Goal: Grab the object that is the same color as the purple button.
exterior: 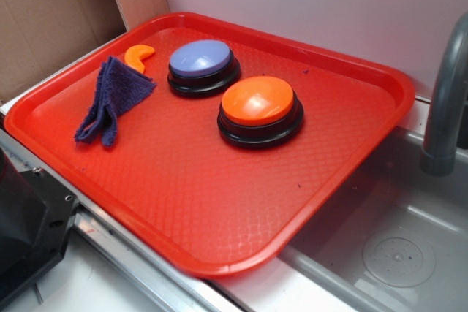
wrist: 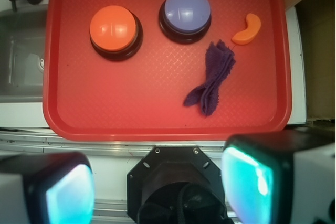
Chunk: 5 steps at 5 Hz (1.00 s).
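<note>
Two buttons sit on the red tray [wrist: 58,108]; the purple rag [wrist: 212,80] lies beside the purple button [wrist: 187,8]; the gripper [wrist: 157,187] hangs spread apart.

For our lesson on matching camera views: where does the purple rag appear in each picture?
Exterior: the rag lies at the tray's left, just below the orange crescent.
Wrist: the rag lies right of centre, below and left of the crescent.
Shared landmark: the purple button, close beside the rag in both.
</note>
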Available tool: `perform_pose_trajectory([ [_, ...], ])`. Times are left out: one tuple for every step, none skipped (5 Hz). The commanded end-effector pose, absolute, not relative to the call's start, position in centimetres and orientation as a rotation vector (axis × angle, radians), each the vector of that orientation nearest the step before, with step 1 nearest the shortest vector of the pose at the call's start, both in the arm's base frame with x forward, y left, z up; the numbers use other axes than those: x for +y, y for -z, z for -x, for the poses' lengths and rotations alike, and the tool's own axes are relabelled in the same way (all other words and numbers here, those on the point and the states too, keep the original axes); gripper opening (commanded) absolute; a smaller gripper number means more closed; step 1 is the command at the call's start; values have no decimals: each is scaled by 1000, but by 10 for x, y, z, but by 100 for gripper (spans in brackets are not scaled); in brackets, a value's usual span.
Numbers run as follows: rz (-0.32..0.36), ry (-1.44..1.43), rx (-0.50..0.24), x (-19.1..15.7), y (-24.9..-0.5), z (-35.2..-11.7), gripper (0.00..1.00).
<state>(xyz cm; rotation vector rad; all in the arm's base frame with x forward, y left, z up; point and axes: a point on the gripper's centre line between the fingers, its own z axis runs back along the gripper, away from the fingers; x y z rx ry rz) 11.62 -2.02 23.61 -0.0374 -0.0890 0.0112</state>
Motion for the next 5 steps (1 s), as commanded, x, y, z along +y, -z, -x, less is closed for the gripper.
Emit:
perform_pose_trajectory([
  [37, -11, -89, -20, -236, -116, 100],
  [50, -61, -90, -13, -230, -121, 100],
  [16, -198, -97, -1, -212, -133, 100],
  [-32, -344, -133, 15, -185, -148, 100],
  [-66, -454, -106, 33, -151, -163, 100],
])
